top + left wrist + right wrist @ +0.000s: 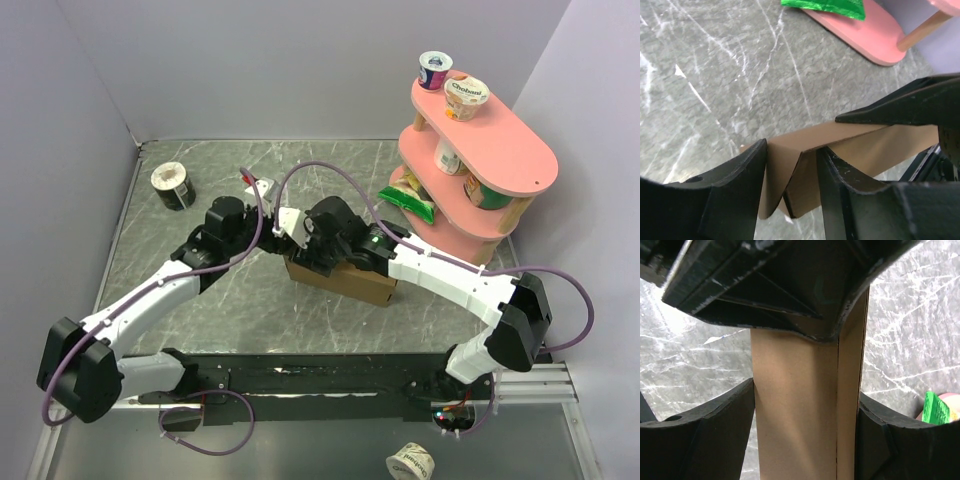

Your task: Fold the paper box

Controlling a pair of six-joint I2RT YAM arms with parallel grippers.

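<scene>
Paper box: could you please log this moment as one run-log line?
paper box: above table | right pincer: clamped across it | left pincer: straddling a folded end, grip unclear

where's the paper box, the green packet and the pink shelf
paper box (pixel 360 285), top external view, brown near side wall
green packet (pixel 825 6), left wrist view, shiny green face
pink shelf (pixel 515 150), top external view, two cups on top tier
</scene>
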